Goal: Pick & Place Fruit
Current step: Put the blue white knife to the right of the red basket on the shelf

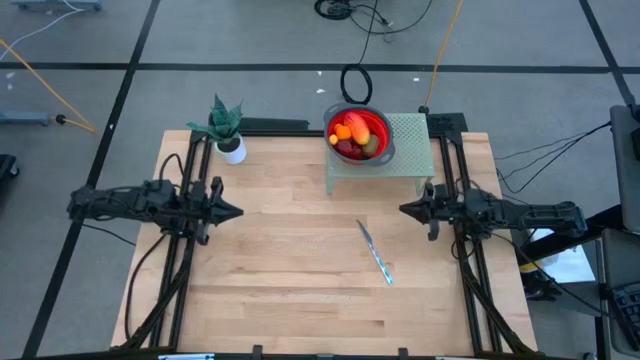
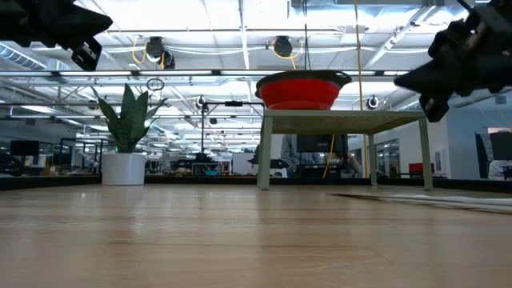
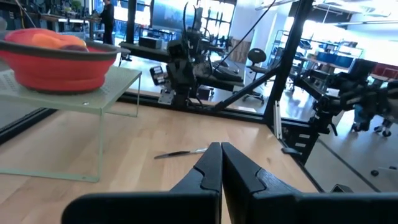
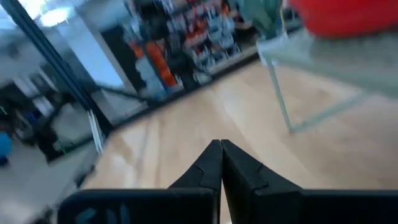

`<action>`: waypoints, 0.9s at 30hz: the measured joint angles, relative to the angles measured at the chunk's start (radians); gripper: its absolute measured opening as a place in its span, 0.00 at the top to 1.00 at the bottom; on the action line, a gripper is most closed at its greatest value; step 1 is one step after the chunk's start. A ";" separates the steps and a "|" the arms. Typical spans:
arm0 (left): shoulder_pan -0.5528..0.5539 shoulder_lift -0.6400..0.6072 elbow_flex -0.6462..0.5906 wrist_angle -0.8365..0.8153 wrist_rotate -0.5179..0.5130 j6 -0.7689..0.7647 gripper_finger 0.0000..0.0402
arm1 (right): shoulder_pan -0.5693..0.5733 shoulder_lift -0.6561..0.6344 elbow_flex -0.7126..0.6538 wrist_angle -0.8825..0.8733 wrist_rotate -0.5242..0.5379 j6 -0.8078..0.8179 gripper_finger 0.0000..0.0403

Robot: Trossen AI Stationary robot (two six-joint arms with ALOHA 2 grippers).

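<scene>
Fruit (image 1: 353, 134) sits heaped in the red bowl (image 1: 383, 130) on the pale green stand (image 1: 412, 150) at the worktop's (image 1: 280, 270) far edge. Left to right: the left end effector (image 1: 234, 211), fingers pressed together and empty, hovers near the left edge; open wood lies mid-worktop; the knife (image 1: 376, 253) lies right of centre; the right end effector (image 1: 404, 209), likewise closed and empty, hovers near the right edge.
</scene>
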 joint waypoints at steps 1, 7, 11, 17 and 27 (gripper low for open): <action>0.000 -0.007 -0.008 0.000 0.000 0.000 1.00 | 0.000 0.003 0.000 0.035 -0.001 0.005 1.00; 0.000 -0.042 -0.051 0.007 -0.007 -0.005 0.99 | 0.000 0.056 0.000 0.294 -0.006 -0.023 1.00; 0.000 -0.066 -0.079 0.009 -0.007 -0.028 0.99 | 0.000 0.121 0.000 0.431 -0.006 -0.032 1.00; 0.000 -0.079 -0.095 0.007 -0.007 -0.035 1.00 | 0.000 0.243 0.031 0.489 -0.014 -0.004 1.00; 0.000 -0.079 -0.095 -0.012 -0.008 -0.027 0.99 | 0.068 0.463 0.239 0.403 -0.063 -0.047 1.00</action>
